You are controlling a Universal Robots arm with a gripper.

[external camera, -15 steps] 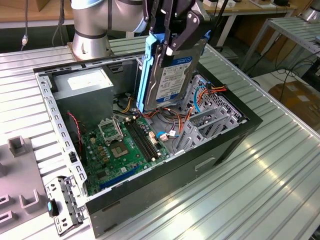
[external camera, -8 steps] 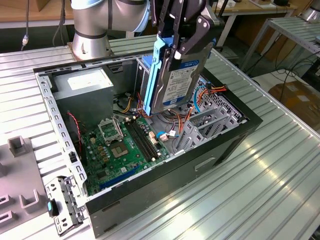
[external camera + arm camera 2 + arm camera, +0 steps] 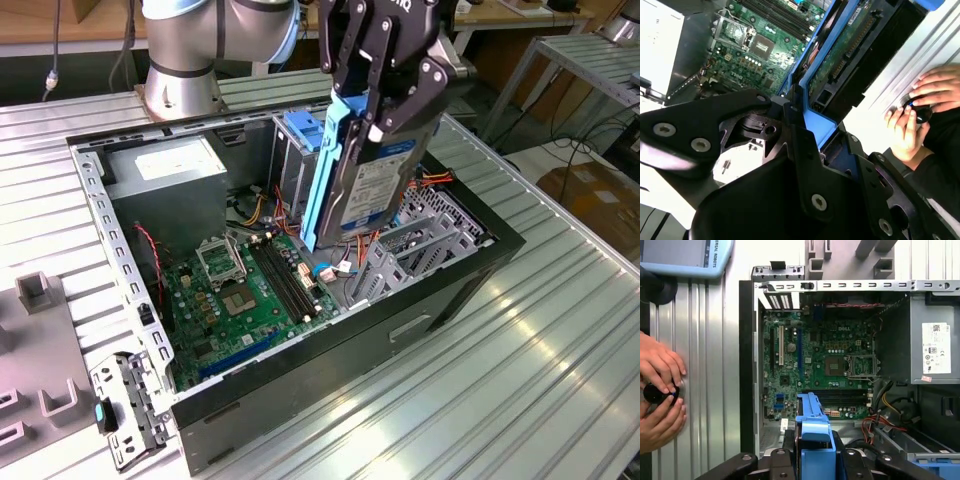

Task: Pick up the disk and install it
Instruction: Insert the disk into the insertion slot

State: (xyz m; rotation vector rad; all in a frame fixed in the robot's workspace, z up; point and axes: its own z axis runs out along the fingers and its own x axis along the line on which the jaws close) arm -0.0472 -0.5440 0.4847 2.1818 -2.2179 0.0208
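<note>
The disk (image 3: 372, 195), silver-grey with a blue-and-white label and blue carrier rails, hangs on edge above the open computer case (image 3: 470, 270). My gripper (image 3: 388, 118) is shut on its upper end, over the grey drive bays (image 3: 430, 235) at the case's end on the exterior view's right. In the second wrist view the disk (image 3: 842, 52) shows its green circuit side between my black fingers (image 3: 805, 150). In the first wrist view the blue carrier (image 3: 814, 432) juts out from my gripper (image 3: 815, 462) over the motherboard (image 3: 825, 357).
A grey power-supply box (image 3: 165, 170) sits in the case's far corner. A tall metal cage with a blue latch (image 3: 300, 130) stands just behind the disk. Red and yellow cables (image 3: 880, 415) lie near the bays. A person's hands (image 3: 660, 390) rest on the ribbed table (image 3: 520, 380).
</note>
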